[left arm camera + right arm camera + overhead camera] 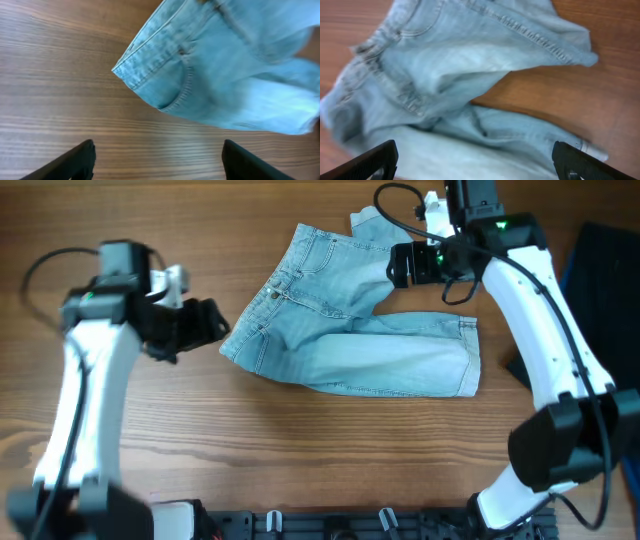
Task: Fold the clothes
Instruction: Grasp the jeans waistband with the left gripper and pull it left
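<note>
**A:** Fold status?

**B:** Barely started, by the look of it. The denim shorts lie open mid-table. The near leg is flat and points to the right. The waistband is on the left. The far leg is bunched and twisted at the back right. No clean fold anywhere.

**A:** What's left?

**B:** Probably all of it: smooth the far leg, lay one leg over the other, then halve the stack.

**A:** Arms?

**B:** The left gripper is the nearer one. It is raised, just beside the waistband corner, clear of the denim. Fingers are apart with only bare wood between them. The right gripper is further back, reaching over the bunched far leg. Jaws are wide apart, nothing clamped. It isn't touching the cloth.
</note>
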Tool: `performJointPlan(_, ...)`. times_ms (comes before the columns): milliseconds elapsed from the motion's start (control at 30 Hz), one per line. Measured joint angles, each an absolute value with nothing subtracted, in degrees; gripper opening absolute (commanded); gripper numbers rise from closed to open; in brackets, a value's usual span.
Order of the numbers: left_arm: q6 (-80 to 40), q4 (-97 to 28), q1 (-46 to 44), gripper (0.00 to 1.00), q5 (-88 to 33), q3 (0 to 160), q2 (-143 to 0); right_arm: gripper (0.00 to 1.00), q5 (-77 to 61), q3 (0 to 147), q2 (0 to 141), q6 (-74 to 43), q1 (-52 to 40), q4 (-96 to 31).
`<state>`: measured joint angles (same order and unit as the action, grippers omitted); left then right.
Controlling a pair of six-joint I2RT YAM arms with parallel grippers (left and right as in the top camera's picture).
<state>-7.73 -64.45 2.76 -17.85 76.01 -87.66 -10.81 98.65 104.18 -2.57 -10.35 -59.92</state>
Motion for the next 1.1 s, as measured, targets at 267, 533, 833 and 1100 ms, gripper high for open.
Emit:
performJointPlan(267,-7.53,-58.39,0.47,0.83,-14.76,75.83,-107.42,0.99,-12.88,98.65,96.20,-5.23,-10.35,-67.02)
performJointPlan(533,-7.60,-48.64,0.47,0.46,-15.84,76.01,-114.96,1.00,-13.10,98.65,93.10,-7.77,-10.35,-71.59)
performJointPlan(833,-5.85,-53.56,0.69,0.04,-22.28,76.07,-116.40,0.99,-9.80,98.65,93.10,-10.09,-10.22,-71.35)
performJointPlan(1100,-4.60,-64.20,10.57,0.04,-18.17,76.14,-114.04,1.00,-8.21,94.56,93.67,-12.84,-5.85,-68.27)
